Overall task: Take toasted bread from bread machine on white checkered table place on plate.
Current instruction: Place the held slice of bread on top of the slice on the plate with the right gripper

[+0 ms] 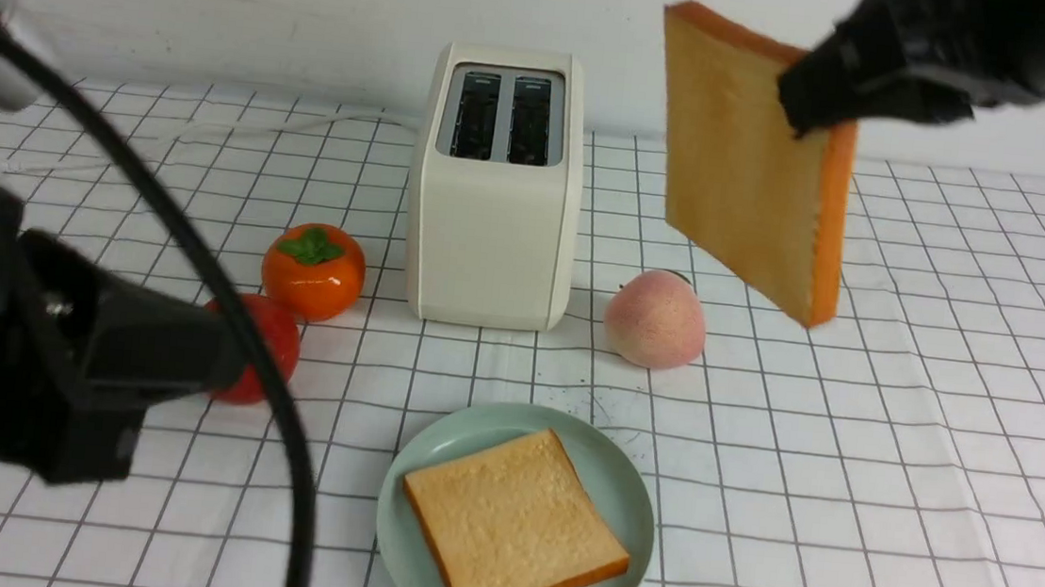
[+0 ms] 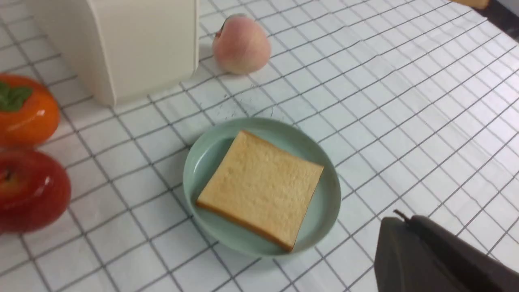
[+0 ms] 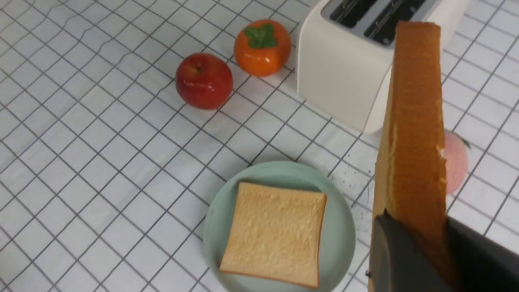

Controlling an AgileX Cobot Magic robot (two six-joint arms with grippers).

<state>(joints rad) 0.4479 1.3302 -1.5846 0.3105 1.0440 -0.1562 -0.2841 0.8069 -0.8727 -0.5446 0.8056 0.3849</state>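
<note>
One slice of toasted bread (image 1: 516,529) lies flat on the pale green plate (image 1: 632,497) near the front of the white checkered table (image 1: 896,459). My right gripper (image 1: 809,101) is shut on a second slice of toasted bread (image 1: 741,175). That slice hangs on edge in the air, to the right of the bread machine (image 1: 496,197) and above the table. In the right wrist view the crust (image 3: 415,121) runs out from between the fingers (image 3: 389,243). Both toaster slots look empty. My left gripper (image 2: 399,219) is shut and empty, high above the table at the front left.
An orange persimmon (image 1: 313,270) and a red apple (image 1: 272,347) sit left of the bread machine. A pink peach (image 1: 656,317) sits to its right, below the hanging slice. The left arm's black cable (image 1: 202,275) crosses the front left.
</note>
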